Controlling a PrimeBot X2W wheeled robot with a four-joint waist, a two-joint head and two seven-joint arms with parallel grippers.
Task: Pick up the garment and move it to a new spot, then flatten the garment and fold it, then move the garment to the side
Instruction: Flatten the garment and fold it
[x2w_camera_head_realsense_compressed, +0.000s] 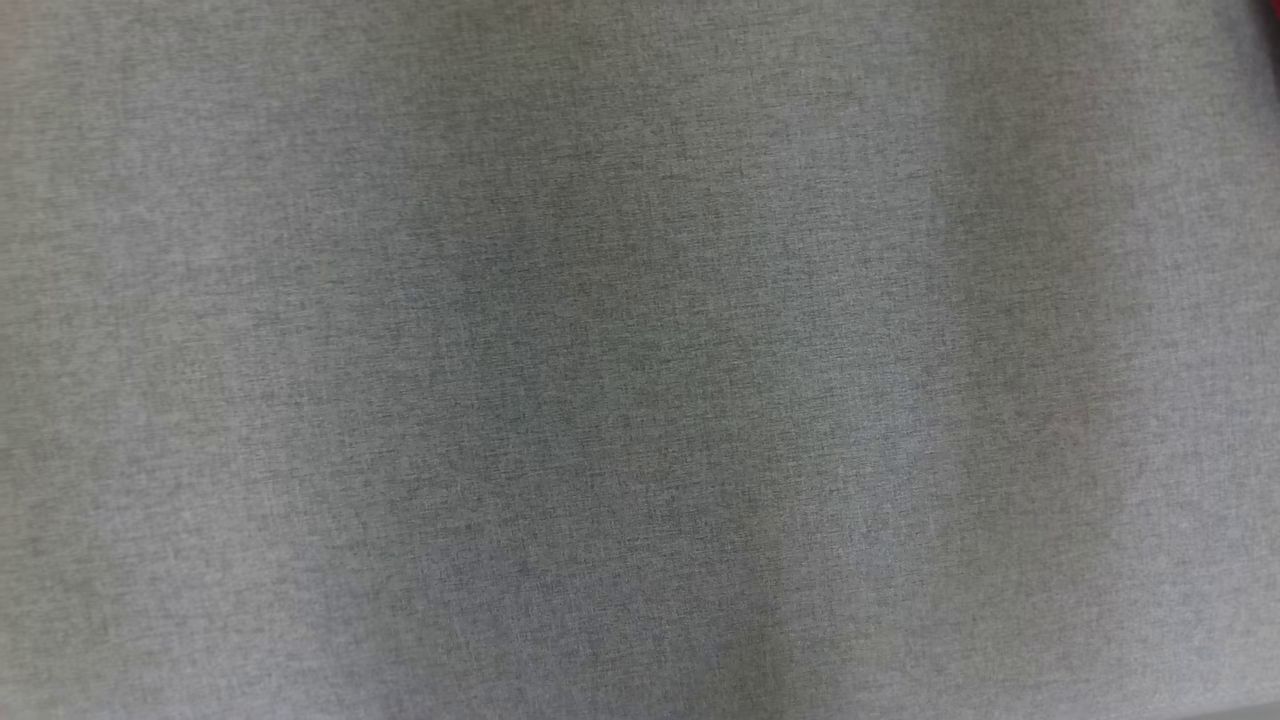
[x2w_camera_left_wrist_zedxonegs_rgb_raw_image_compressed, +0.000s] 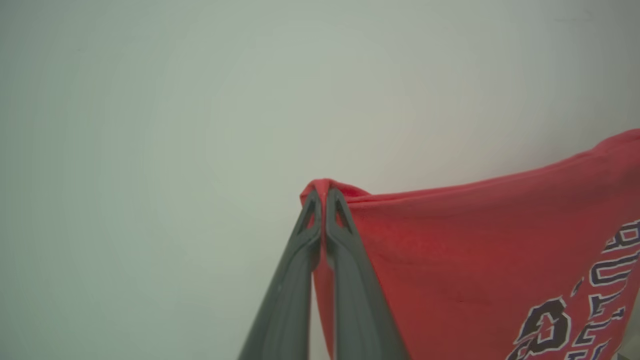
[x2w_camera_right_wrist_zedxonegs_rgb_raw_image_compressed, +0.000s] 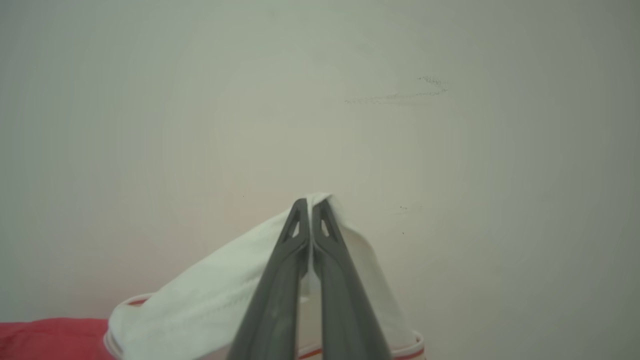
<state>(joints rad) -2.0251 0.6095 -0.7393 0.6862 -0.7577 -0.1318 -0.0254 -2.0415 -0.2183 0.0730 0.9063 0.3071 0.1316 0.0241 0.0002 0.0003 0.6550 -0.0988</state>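
The garment (x2w_camera_left_wrist_zedxonegs_rgb_raw_image_compressed: 475, 250) is a red shirt with dark, white-edged lettering at the lower right of the left wrist view. My left gripper (x2w_camera_left_wrist_zedxonegs_rgb_raw_image_compressed: 322, 192) is shut on a bunched red corner of it, and the cloth stretches away to the right. In the right wrist view my right gripper (x2w_camera_right_wrist_zedxonegs_rgb_raw_image_compressed: 310, 202) is shut on a white part of the garment (x2w_camera_right_wrist_zedxonegs_rgb_raw_image_compressed: 215, 295) with red-striped trim. A strip of red cloth (x2w_camera_right_wrist_zedxonegs_rgb_raw_image_compressed: 50, 340) lies at that view's lower left. A red sliver (x2w_camera_head_realsense_compressed: 1270, 10) sits in the top right corner of the head view.
A grey woven surface (x2w_camera_head_realsense_compressed: 640, 360) spreads across the head view. Behind both grippers stands a plain pale surface (x2w_camera_left_wrist_zedxonegs_rgb_raw_image_compressed: 150, 125), with a faint scuff mark (x2w_camera_right_wrist_zedxonegs_rgb_raw_image_compressed: 400, 95) in the right wrist view.
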